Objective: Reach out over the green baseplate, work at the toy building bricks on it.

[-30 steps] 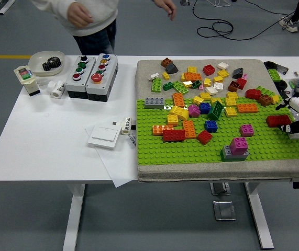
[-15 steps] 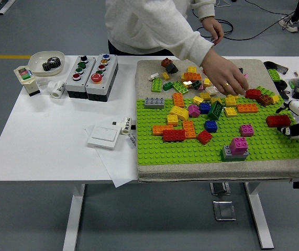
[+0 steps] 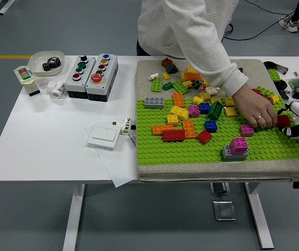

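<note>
- The green baseplate [image 3: 191, 149] lies on the grey pad at the table's right, bricks crowding its upper half.
- At its 3 o'clock edge a person's hand [image 3: 259, 114] covers a red brick [image 3: 284, 121].
- Just beside it, the right hand [image 3: 297, 129]: I cannot tell its grip.
- Risk: both reach that brick and collide, or knock the pink-on-grey stack [image 3: 236, 148] at 5 o'clock.

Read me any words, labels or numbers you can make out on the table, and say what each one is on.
None can be read.
White roll beside the button boxes: dark print, too blurred.
Small white tag by the wall switch: dark marks, too small.
Toy bricks: no lettering visible.
</note>
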